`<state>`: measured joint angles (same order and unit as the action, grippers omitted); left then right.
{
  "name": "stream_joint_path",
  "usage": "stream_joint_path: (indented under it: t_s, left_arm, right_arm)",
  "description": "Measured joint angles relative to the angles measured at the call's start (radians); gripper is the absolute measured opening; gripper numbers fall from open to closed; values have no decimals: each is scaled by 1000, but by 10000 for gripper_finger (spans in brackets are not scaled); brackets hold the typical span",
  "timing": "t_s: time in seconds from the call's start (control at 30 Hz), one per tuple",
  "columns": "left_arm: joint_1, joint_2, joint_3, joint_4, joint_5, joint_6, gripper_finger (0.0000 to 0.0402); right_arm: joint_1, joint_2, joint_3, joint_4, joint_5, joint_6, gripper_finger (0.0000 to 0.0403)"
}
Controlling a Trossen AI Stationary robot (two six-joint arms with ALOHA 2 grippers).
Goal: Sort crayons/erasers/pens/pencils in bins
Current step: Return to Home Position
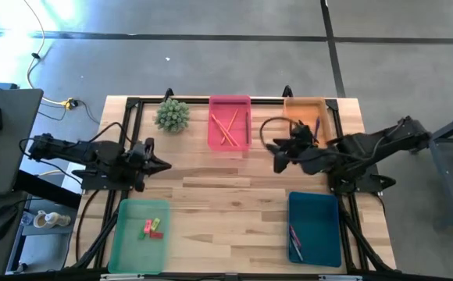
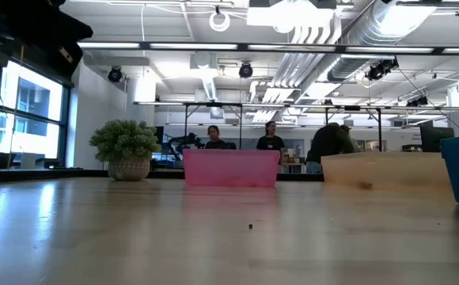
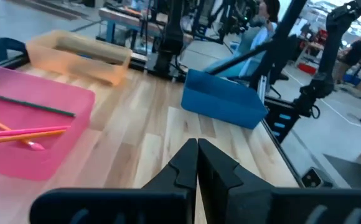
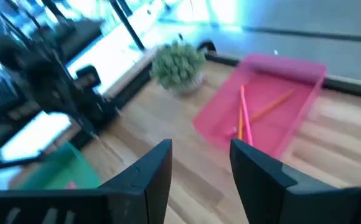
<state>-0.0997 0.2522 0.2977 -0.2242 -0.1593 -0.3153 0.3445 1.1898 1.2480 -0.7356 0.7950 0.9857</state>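
Homing move: right gripper (image 1: 280, 156), fingers apart and empty, hangs near the orange bin (image 1: 304, 100); lift it before you swing it home. Your pencils (image 1: 228, 126) lie in the pink bin (image 1: 230, 100) (erasers (image 1: 153, 228) in the green bin (image 1: 129, 243)). Parked left gripper (image 1: 161, 164), fingers together, sits at the table (image 1: 211, 195) edge.

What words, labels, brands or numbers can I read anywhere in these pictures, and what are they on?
There are none that can be read.
The pink bin, orange bin, green bin and blue bin show plain walls without lettering.
No marking shows on the left pincer or the right pincer.
Anything printed in the room in the low view is too small and blurred to read.
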Motion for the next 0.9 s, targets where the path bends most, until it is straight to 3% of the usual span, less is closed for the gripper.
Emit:
stream_joint_path:
  t_s: [0.33,0.7,0.9]
  left_arm:
    - [76,-133,-134,89,89,2,0]
    - [138,-188,-249,194,183,-32,0]
    - [166,-184,-287,244,186,-52,0]
  right_arm:
    - [-11,-88,0,134,106,-89,154]
    - [-10,-204,0,143,10,-163,154]
    - [-10,-313,0,143,-11,-315,154]
